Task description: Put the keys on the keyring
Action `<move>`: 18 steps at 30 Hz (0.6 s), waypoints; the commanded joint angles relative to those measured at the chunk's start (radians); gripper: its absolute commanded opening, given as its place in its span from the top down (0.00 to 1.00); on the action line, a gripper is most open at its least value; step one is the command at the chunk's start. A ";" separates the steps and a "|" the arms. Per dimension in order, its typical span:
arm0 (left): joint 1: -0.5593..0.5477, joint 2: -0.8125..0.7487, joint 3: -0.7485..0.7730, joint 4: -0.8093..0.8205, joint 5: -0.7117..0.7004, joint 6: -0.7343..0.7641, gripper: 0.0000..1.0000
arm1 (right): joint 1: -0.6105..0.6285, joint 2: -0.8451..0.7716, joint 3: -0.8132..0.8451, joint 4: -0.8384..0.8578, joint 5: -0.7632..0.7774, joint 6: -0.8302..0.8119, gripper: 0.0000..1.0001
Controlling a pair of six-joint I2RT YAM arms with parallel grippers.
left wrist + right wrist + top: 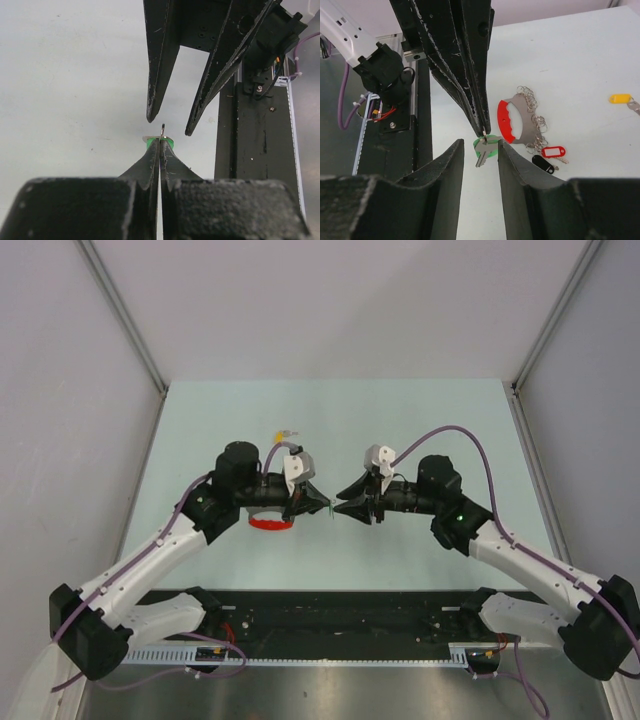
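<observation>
The green key [481,155], a silver blade with a green head, hangs in the air from my left gripper [160,142], which is shut on the small ring at its top. My right gripper [480,145] is open, with one finger on each side of the hanging key and a gap to both. In the left wrist view its two fingers [156,95] come down from above, spread apart. The keyring [511,119], a red and grey loop with a chain of rings, lies on the table behind. The yellow key [620,98] lies left of the middle, towards the back. Both grippers meet at mid-table [333,508].
A red tag [553,151] and a black tag [542,163] lie beside the keyring's chain. The black rail [262,145] of the arm bases runs along the table's near edge. Grey walls enclose the table's left, right and back.
</observation>
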 commanded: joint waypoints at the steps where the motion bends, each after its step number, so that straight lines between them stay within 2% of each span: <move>1: -0.004 0.003 0.020 -0.008 0.029 0.012 0.99 | 0.009 0.020 0.057 0.033 -0.026 -0.035 0.64; 6: -0.004 0.012 0.029 -0.031 0.028 0.026 0.99 | 0.015 0.035 0.074 0.024 -0.036 -0.049 0.69; 11: -0.005 0.023 0.041 -0.068 0.023 0.043 1.00 | 0.020 0.044 0.087 0.006 -0.043 -0.065 0.80; 18: -0.004 0.020 0.041 -0.068 0.023 0.044 0.99 | 0.027 0.066 0.101 -0.045 -0.046 -0.088 0.82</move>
